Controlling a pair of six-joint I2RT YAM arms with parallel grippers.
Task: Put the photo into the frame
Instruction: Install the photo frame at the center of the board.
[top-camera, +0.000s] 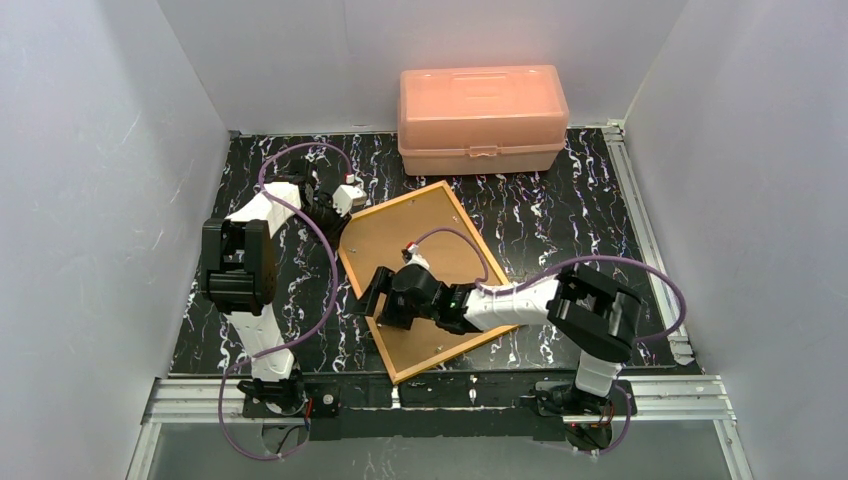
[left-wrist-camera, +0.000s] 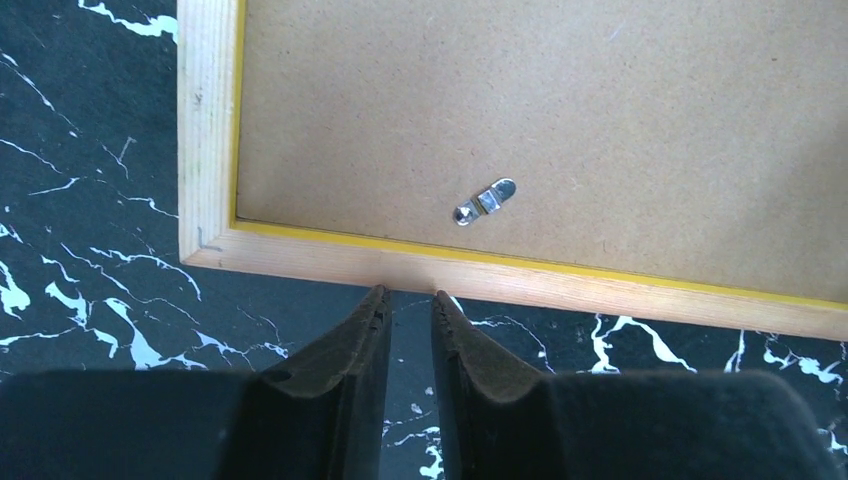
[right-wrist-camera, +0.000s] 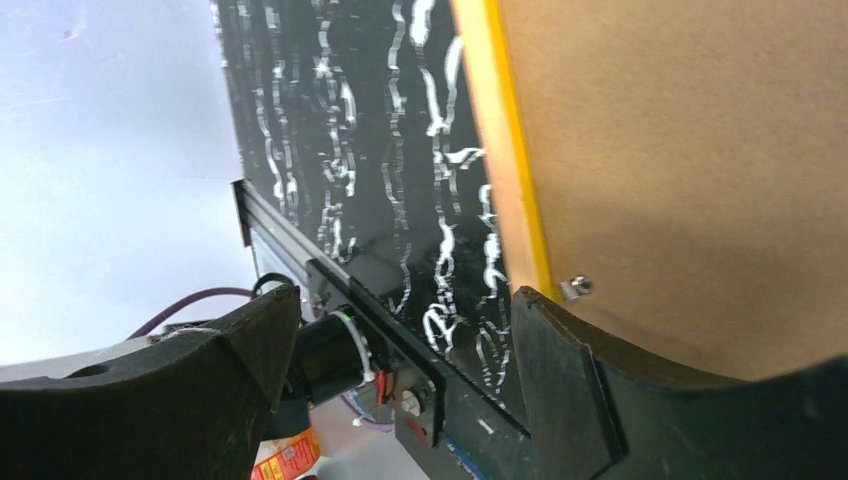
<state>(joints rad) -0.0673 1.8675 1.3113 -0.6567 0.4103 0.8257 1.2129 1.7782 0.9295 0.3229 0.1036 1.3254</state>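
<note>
Frame lies face down on table, brown back up, backing in place. Photo not in view; cannot tell if it is inside. Left gripper is slit-narrow and empty, tips at frame's wooden edge near clip. Right gripper is spread wide and empty, straddling frame's rim. My judgement: most of job left.
</note>
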